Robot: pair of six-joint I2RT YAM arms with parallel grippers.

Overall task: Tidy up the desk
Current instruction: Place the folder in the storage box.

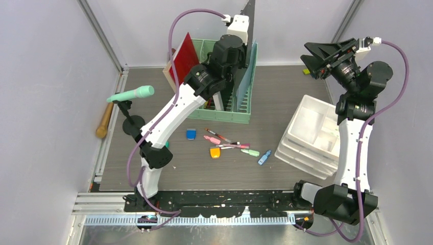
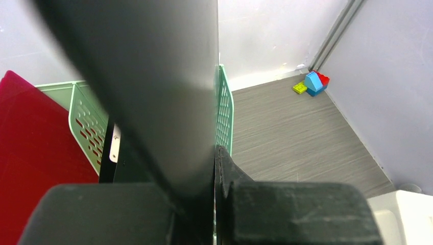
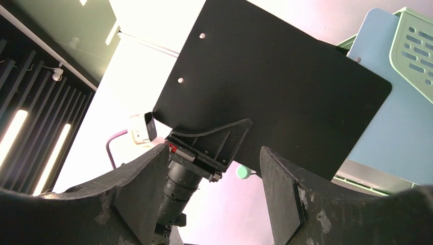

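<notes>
Up at 12 o'clock, pinching black clipboard (image 3: 265, 81) upright in left claw (image 2: 204, 176), likely for slotting into green rack (image 1: 240, 116). Holding right claw (image 3: 214, 153) open, empty, at 2 o'clock above counter (image 1: 286, 87).

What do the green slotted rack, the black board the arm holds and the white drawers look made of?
The green slotted rack: likely moulded plastic, matte mint, with even slots. The black board: thin rigid sheet, smooth, two small studs; plastic or coated hardboard, unclear which. The white drawers: probably plastic, smooth, slightly translucent walls.
</notes>
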